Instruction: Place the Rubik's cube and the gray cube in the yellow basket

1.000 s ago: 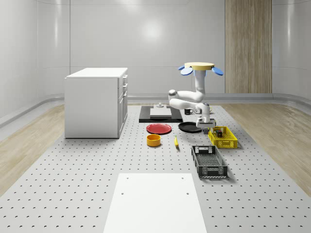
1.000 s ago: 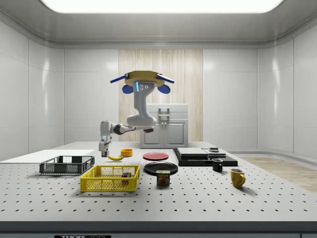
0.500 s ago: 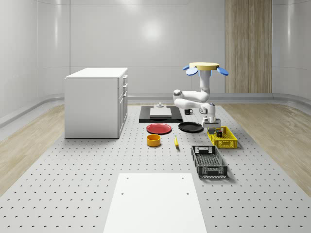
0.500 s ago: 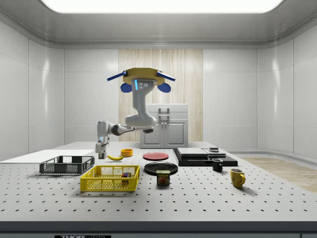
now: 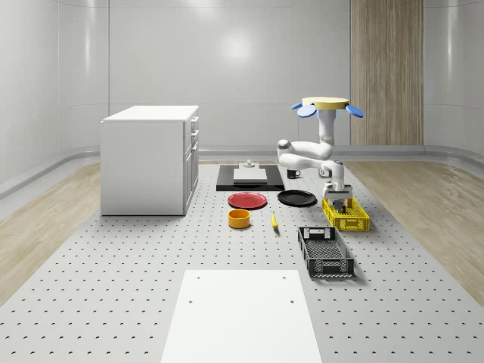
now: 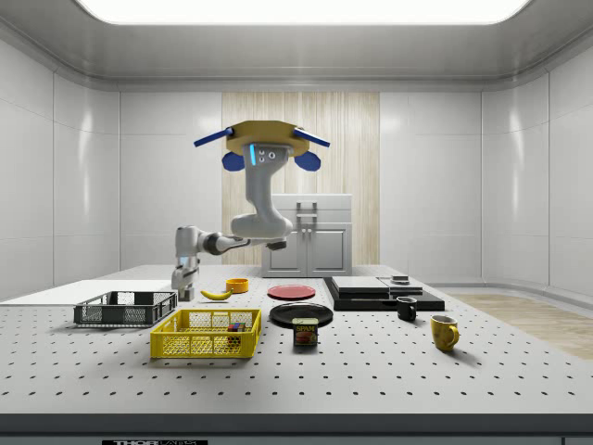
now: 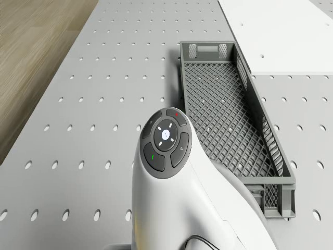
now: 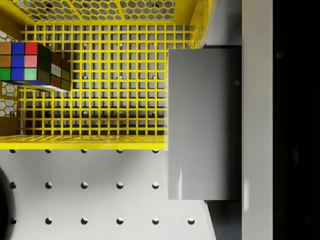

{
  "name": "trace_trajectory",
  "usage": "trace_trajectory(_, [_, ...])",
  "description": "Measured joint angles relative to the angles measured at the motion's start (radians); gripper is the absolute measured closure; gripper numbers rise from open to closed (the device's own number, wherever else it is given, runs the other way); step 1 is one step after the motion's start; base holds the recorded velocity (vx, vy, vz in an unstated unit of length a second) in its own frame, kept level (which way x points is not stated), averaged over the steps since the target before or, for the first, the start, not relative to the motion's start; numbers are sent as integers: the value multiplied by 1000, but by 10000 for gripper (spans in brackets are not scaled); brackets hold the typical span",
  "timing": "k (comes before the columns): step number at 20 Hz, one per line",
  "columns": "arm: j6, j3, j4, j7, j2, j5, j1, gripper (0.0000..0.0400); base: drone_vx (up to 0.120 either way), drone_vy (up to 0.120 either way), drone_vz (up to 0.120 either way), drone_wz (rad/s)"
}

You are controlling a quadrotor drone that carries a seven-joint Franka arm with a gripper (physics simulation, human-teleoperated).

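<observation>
White walls and a wood-panelled strip enclose a room whose floor is largely taken up by a wide perforated table (image 5: 113,287). On it, toward the whole-scene view's left, stands a white cabinet (image 5: 150,159), with a white sheet (image 5: 240,314) lying at the near edge. The drone (image 5: 327,105) hovers above the table near the yellow basket (image 5: 346,215), its white arm (image 5: 306,153) bending down from the body. The gripper (image 5: 341,200) hangs just over the basket's near end, and the side view places it at (image 6: 184,292). In the wrist view a gray cube (image 8: 204,123) sits clamped between the gripper's fingers, held above the basket's rim, partly over the yellow mesh and partly over the bare table. The Rubik's cube (image 8: 34,65) already lies inside the basket, in a corner of its grid floor. A dark gray crate (image 5: 325,252) rests on the table just in front of the basket in the whole-scene view; the drone view looks down on it at (image 7: 229,114). Farther back are a black tray (image 5: 249,178), a black plate (image 5: 296,198) and a red plate (image 5: 247,200). Nearer lie an orange bowl (image 5: 239,218) and a banana (image 5: 274,221). The side view also shows a small can (image 6: 306,332), a black mug (image 6: 406,309) and a yellow mug (image 6: 444,332).
</observation>
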Motion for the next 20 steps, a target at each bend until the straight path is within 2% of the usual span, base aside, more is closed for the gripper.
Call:
trace_trajectory(5, [1,0,0,0,-1,0,0,150,-104,120,0,0])
trace_trajectory(13, [2,0,0,1,-2,1,-1,150,-5,120,0,0])
trace_trajectory(20, [25,-55,16,0,-4,-51,-10,150,0,11,0,0])
